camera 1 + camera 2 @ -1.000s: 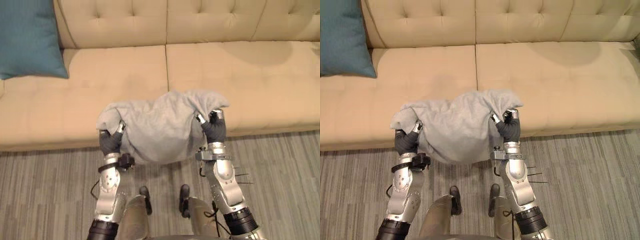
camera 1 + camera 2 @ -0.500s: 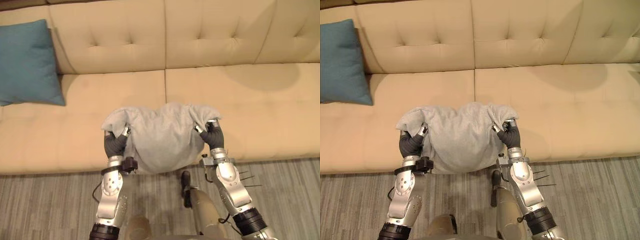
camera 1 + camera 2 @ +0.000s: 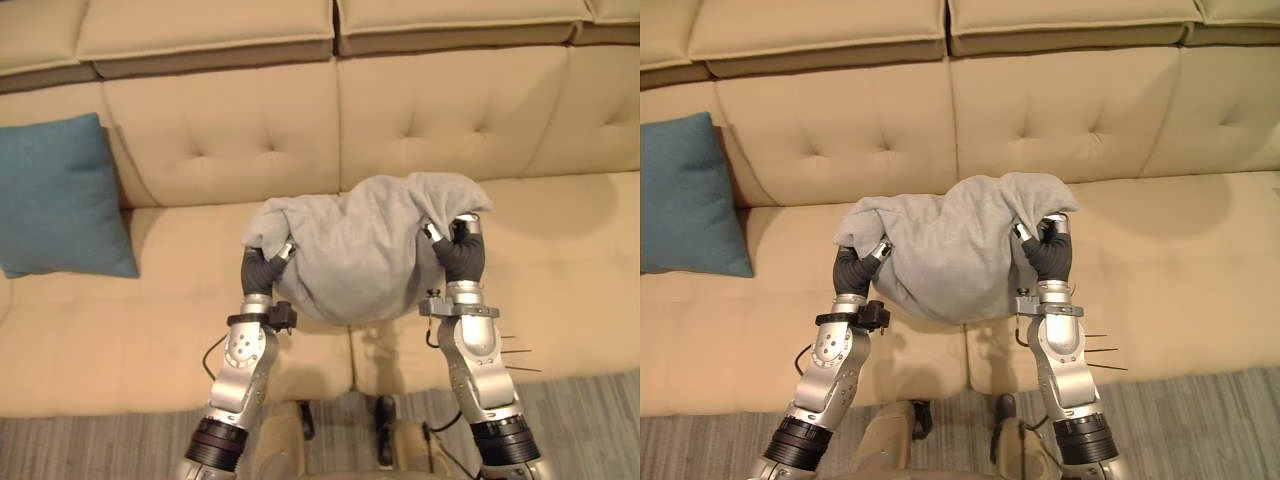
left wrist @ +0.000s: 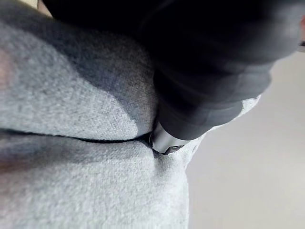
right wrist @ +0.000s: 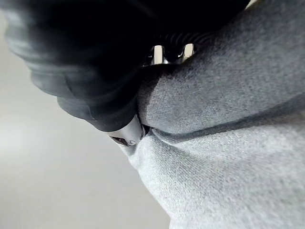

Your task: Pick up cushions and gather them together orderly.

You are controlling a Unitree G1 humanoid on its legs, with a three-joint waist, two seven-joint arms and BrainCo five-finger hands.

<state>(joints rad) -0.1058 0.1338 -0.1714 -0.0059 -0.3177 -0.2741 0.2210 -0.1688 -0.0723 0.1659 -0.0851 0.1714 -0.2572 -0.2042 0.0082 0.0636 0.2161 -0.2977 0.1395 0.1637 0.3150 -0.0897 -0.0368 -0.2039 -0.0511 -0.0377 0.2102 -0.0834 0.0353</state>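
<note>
A soft grey cushion (image 3: 365,245) hangs between my two hands above the beige sofa's seat (image 3: 120,330), in front of the backrest. My left hand (image 3: 262,270) grips its left side, with fingers pinched into the cloth (image 4: 71,181). On the opposite side my right hand (image 3: 462,255) holds the cushion the same way, and its dark cover (image 5: 95,95) presses against the grey fabric (image 5: 228,143). A teal cushion (image 3: 60,195) leans upright against the backrest at the sofa's left end, well apart from the grey one.
The tufted backrest (image 3: 440,110) rises just behind the held cushion. Bare seat stretches between the teal cushion and my hands and off to the right (image 3: 580,260). Striped grey carpet (image 3: 590,420) runs along the sofa's front edge.
The whole view has shifted toward the sofa. The grey cushion, held in both hands, has gone from the seat's front edge to over the seat near the backrest.
</note>
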